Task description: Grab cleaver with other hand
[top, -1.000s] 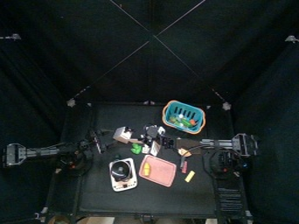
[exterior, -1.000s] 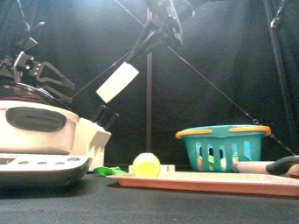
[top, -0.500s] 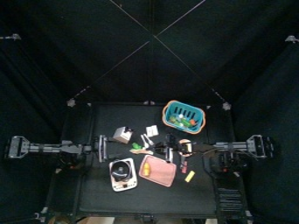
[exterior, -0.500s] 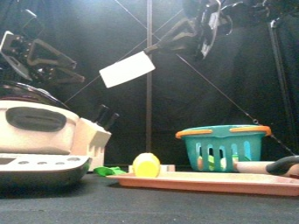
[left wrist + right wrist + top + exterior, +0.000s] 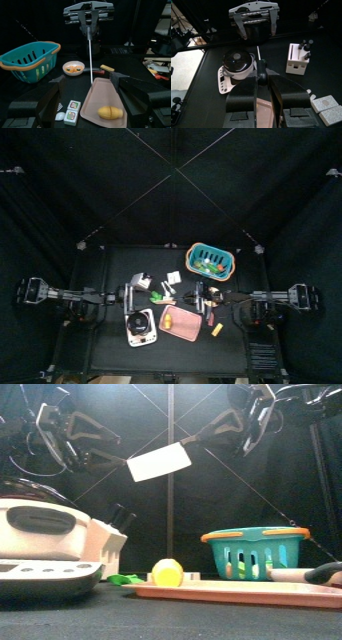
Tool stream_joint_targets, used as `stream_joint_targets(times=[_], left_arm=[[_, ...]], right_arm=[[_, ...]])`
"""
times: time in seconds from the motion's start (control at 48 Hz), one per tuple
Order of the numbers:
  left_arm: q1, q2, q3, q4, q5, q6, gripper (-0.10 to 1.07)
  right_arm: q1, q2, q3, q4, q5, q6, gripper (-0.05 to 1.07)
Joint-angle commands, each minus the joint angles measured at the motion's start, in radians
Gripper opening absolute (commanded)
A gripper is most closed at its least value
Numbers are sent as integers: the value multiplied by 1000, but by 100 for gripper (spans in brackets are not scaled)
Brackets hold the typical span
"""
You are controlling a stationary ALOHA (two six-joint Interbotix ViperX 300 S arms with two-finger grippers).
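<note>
The cleaver [image 5: 163, 462] hangs in the air above the table, its white blade pointing left. My right gripper [image 5: 241, 426] is shut on its black handle [image 5: 262, 75]. In the left wrist view the blade shows edge-on as a thin line [image 5: 89, 50] below the right gripper [image 5: 87, 14]. My left gripper [image 5: 83, 434] is open and faces the blade's free end with a small gap. Its jaws stand wide apart in the left wrist view [image 5: 87, 90] and in the right wrist view [image 5: 254, 15]. In the top view both arms meet over the table's middle [image 5: 171, 296].
Below are a pink cutting board [image 5: 254, 593] with a toy corn cob [image 5: 166, 571], a teal basket [image 5: 254, 549], a white appliance [image 5: 47, 539], a white knife block [image 5: 298, 58], a small frying pan and two small white boxes.
The right gripper has carried the cleaver to the right, turning the blade more level. The left gripper has risen and moved towards the blade's free end.
</note>
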Motion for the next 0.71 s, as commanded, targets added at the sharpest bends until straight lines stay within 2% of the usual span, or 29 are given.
stream_joint_targets(times=[0.0,0.375,0.521,0.688], left_arm=[[-14,48,-35,-8,-41,2,103],[-18,216,-104,-17,-71,5,103],[-18,222,-106,-32,-71,6,98],[-18,212,-94,-35,-71,6,85]], right_arm=[[-5,-21,-8,-6,-18,-3,41],[-5,-21,-2,-23,-35,-2,41],[-3,-25,8,-23,-35,-2,41],[-3,-26,15,-23,-35,-2,41]])
